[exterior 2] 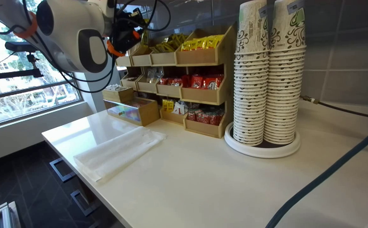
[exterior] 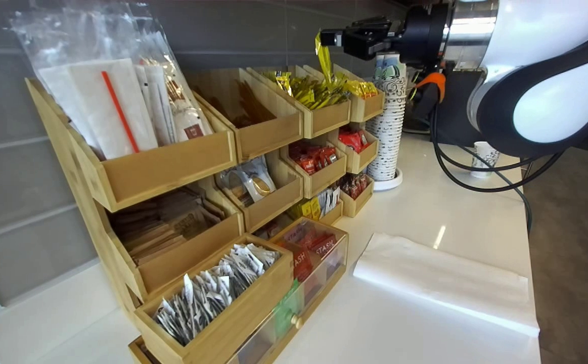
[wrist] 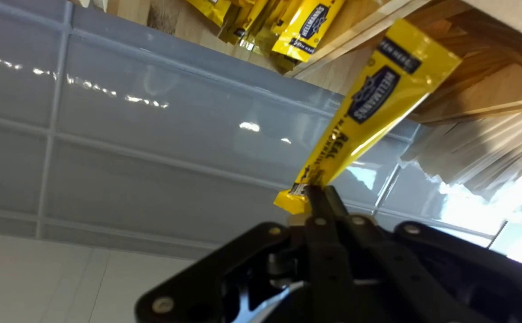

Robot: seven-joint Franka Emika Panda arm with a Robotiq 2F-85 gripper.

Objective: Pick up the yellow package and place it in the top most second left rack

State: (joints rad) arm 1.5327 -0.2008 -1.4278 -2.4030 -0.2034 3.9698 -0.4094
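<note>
My gripper (exterior: 331, 38) is shut on one end of the yellow package (exterior: 325, 59). The package hangs down in front of the top row's third bin from the left in an exterior view; whether its lower end touches the packets there I cannot tell. In the wrist view the fingertips (wrist: 322, 190) pinch the yellow package (wrist: 368, 107), and its printed length sticks out beyond them. The top row's second-left bin (exterior: 268, 134) holds brown sticks and stands left of the gripper. In an exterior view, the package (exterior 2: 145, 38) shows partly behind the gripper.
The third top bin (exterior: 330, 120) and the rightmost top bin (exterior 2: 196, 57) hold similar yellow packets. The leftmost top bin (exterior: 172, 169) holds a clear bag with napkins. Tall cup stacks (exterior 2: 250, 95) stand beside the rack. A white cloth (exterior: 445, 283) lies on the counter.
</note>
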